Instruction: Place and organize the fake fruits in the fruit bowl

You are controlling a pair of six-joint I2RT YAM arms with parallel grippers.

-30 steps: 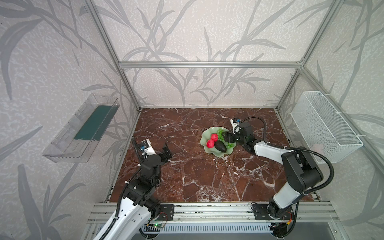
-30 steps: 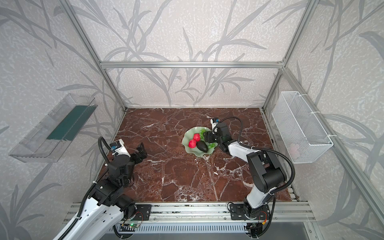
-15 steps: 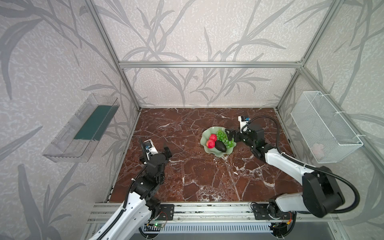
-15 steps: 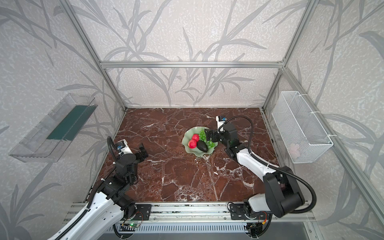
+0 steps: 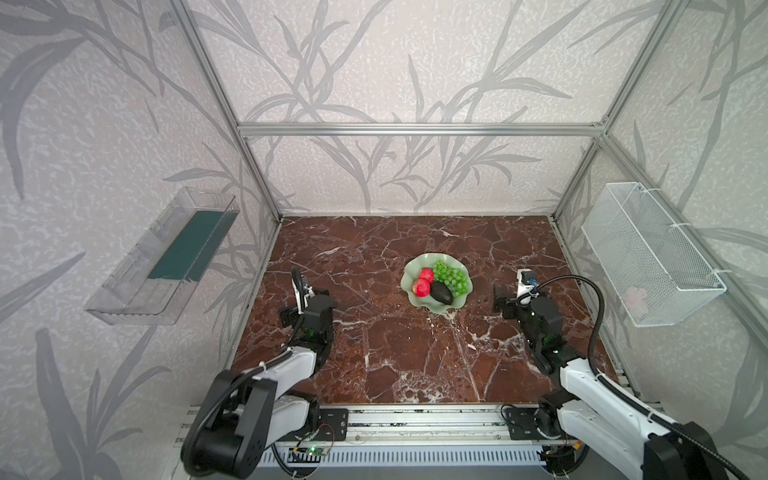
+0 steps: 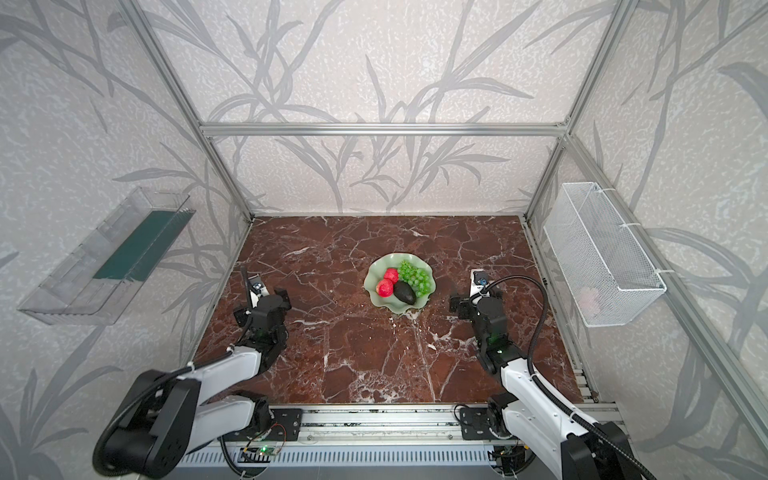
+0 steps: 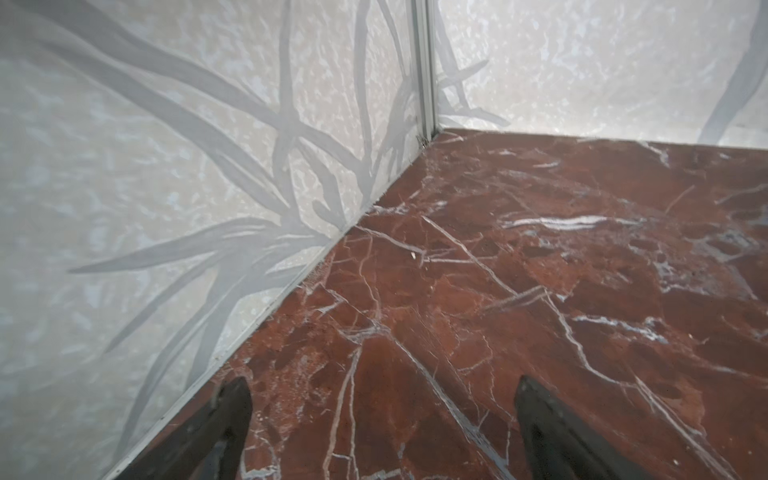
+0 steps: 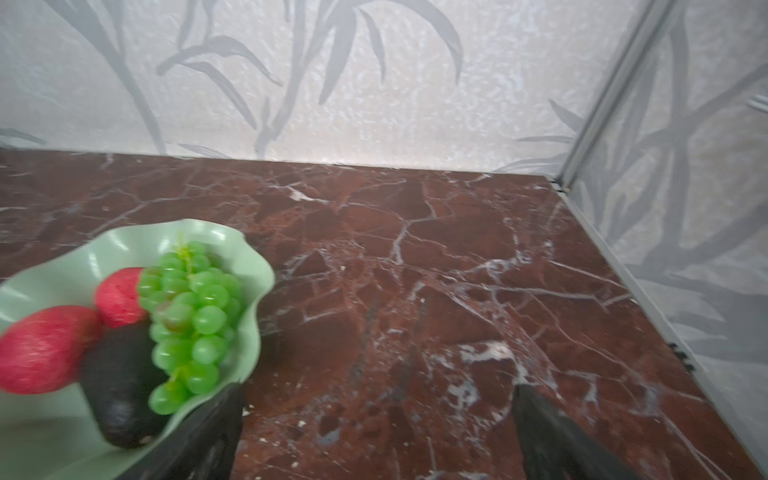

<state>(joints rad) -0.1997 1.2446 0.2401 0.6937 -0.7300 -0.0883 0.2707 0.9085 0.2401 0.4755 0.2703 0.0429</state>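
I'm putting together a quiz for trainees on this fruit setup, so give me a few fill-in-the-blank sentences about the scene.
1. The bowl holds ____ red fruits.
2. The left gripper and right gripper are both ____, with nothing between the jaws.
3. In both top views, the grapes lie on the bowl's side nearer the ____ gripper.

Missing words: two; open; right.
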